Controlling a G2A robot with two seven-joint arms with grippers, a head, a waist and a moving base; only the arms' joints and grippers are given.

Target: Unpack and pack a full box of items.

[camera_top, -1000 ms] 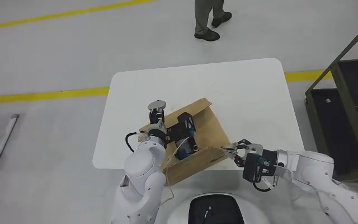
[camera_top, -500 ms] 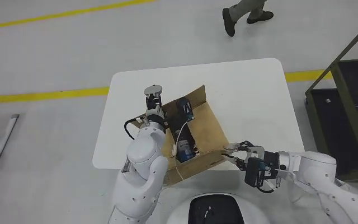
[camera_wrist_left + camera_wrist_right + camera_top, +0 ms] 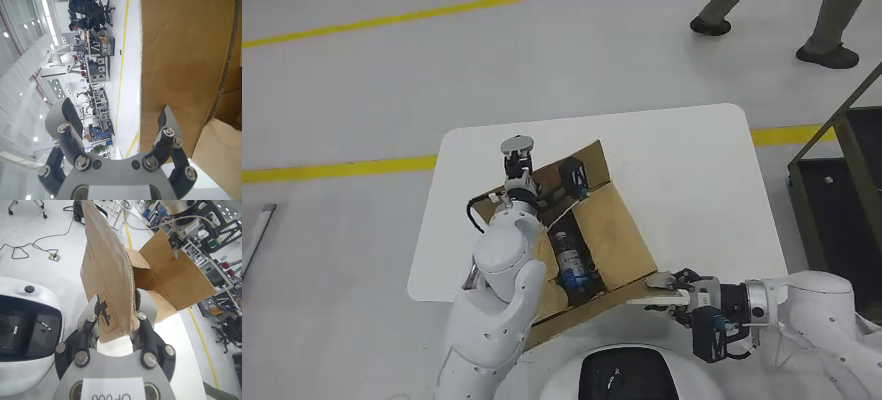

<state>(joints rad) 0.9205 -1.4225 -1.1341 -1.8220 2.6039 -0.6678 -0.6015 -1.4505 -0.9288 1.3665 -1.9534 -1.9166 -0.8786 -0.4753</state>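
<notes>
An open brown cardboard box [image 3: 617, 235] sits askew on the white table [image 3: 692, 160]. Inside lies a dark bottle with a blue label [image 3: 570, 258]. My left gripper [image 3: 518, 168] [image 3: 119, 115] is at the box's far left corner, open, with the edge of a cardboard wall [image 3: 179, 66] between its fingers. My right gripper [image 3: 672, 291] [image 3: 118, 306] is part open around the near flap [image 3: 105, 275] at the table's front edge. The left gripper [image 3: 176, 249] also shows against the far wall in the right wrist view.
A dark metal frame cart [image 3: 842, 190] stands off the table's right side. Bare table surface lies behind and to the right of the box. The box's near corner [image 3: 552, 315] overhangs the front edge by the robot.
The box has swung round and its far wall now stands higher. My left gripper moved farther back along that wall. My right gripper pulled the near flap toward the robot. The bottle slid inside.
</notes>
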